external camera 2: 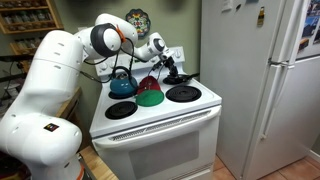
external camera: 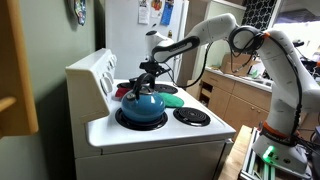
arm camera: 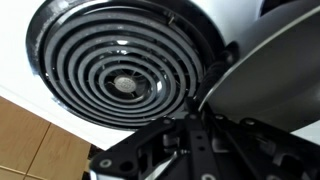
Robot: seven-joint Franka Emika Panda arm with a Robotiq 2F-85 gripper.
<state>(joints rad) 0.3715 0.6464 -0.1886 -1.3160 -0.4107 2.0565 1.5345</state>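
Observation:
My gripper (external camera 2: 165, 68) hangs low over the back of the white stove (external camera 2: 150, 120), over the back right burner. In the wrist view its dark fingers (arm camera: 192, 128) look closed on the thin rim of a black pan (arm camera: 268, 70) with a dark grey inside. That pan (external camera 2: 180, 76) sits at the back burner in an exterior view. A blue kettle (external camera: 143, 104) stands on a burner just beside and below the gripper (external camera: 150, 70). An empty coil burner (arm camera: 120, 65) fills the wrist view's left.
A green lid (external camera 2: 150, 98) and a red dish (external camera 2: 148, 83) lie in the stove's middle. Front coil burners (external camera 2: 183, 94) are bare. A white fridge (external camera 2: 260, 80) stands beside the stove, and the control panel (external camera: 95, 70) rises behind it.

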